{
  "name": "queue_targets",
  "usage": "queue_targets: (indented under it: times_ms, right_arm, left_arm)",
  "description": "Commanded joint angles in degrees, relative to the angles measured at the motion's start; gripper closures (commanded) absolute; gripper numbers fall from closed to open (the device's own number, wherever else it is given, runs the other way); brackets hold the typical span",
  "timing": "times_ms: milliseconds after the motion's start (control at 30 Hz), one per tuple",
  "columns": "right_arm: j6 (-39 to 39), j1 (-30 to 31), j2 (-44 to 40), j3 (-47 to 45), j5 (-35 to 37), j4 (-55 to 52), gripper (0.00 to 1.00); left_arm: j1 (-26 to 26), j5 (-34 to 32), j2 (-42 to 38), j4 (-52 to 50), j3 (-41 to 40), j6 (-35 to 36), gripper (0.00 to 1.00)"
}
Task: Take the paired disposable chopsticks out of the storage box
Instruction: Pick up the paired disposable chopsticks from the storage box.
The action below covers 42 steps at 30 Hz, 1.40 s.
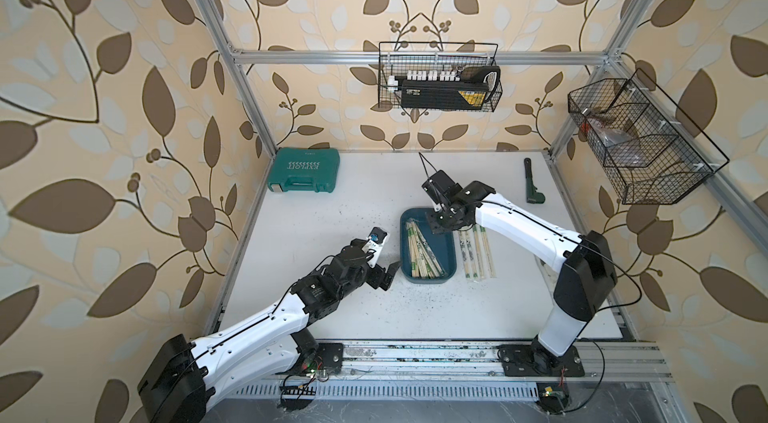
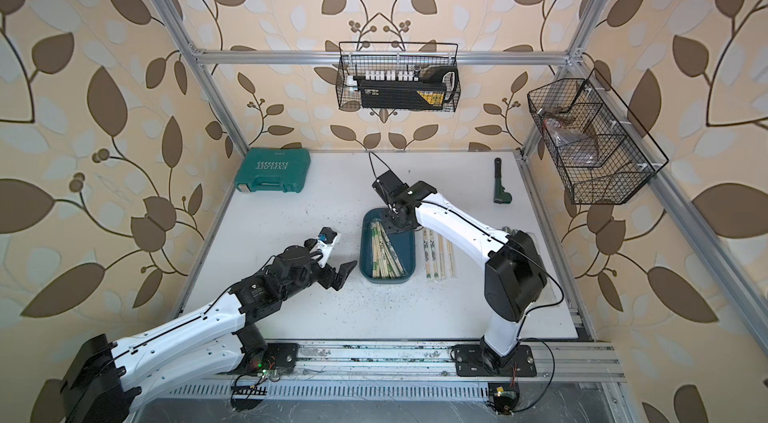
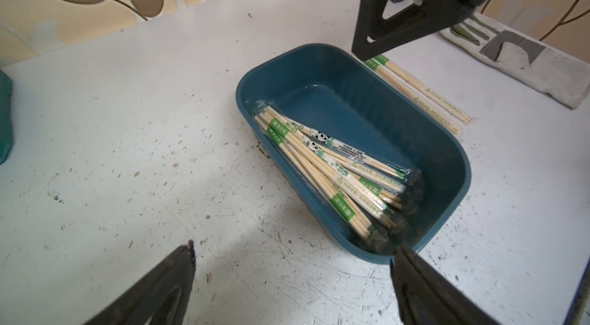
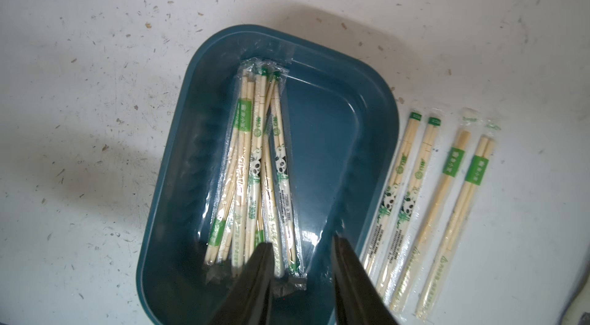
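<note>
Since the right gripper (image 4: pixel 301 240) hangs over the far end of the storage box (image 4: pixel 319 148) with its jaws partly parted and nothing between them, the step in hand is judged to be the reach for another pair. One finger (image 4: pixel 258 275) is seen above the sleeve ends of the paired disposable chopsticks (image 4: pixel 252 163). The other is above bare floor, so the panda-marked outermost sleeve (image 4: pixel 281 165) is straddled (it looks least overlapped by its neighbours). That sleeve would best be taken. The jaws should be lowered near its end and closed on the sticks themselves, not on the loose film, which is likely to slip. A slow, straight lift is advised, because the bundle is fanned and crossed along the box's long wall nearer the table's left edge, and a neighbour could be dragged up. The box stands near the middle of the table (image 1: pixel 332 234). The pair can then be carried over the opposite long wall and laid by the four sleeved pairs (image 4: pixel 431 195) lying just beside it. The left gripper (image 3: pixel 295 246) is held wide open and empty by the box's near left corner. Contact cannot be made out, but the box could be steadied there if it shifts.
</note>
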Motion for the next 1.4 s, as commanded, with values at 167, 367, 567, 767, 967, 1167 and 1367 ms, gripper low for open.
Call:
queue_targets:
  times_ms: [167,367,567,767,967,1167,1367]
  right_arm:
    - [0.5,0.7,10.4,5.3,-2.1,0.2,0.64]
    - [0.5,1.1,14.1,6.4,-2.0,0.8,0.60]
    - [0.5,1.1,16.6,5.8,-1.4,2.2,0.62]
    - [0.3,1.1,18.7,6.4,-0.8,2.0,0.63]
    - [0.0,1.1,20.7,7.0,-0.1,1.8,0.63]
    - [0.1,0.5,21.6,7.3,0.4,1.4,0.65]
    - [1.0,-1.2,20.3,5.1,0.5,2.6,0.78]
  left_arm:
    - [-0.5,-0.7,0.2,0.7,1.2,0.7,0.01]
    - [-0.5,-0.4,0.6,0.5,1.5,0.7,0.01]
    - [-0.5,-0.3,0.8,0.4,1.6,0.7,0.01]
    - [-0.5,-0.3,1.0,0.2,1.7,0.8,0.01]
    - [-0.5,-0.2,1.5,0.2,1.9,0.9,0.01]
    - [-0.5,-0.1,1.8,0.1,2.0,0.9,0.01]
    - [-0.5,-0.1,1.8,0.1,2.1,0.9,0.01]
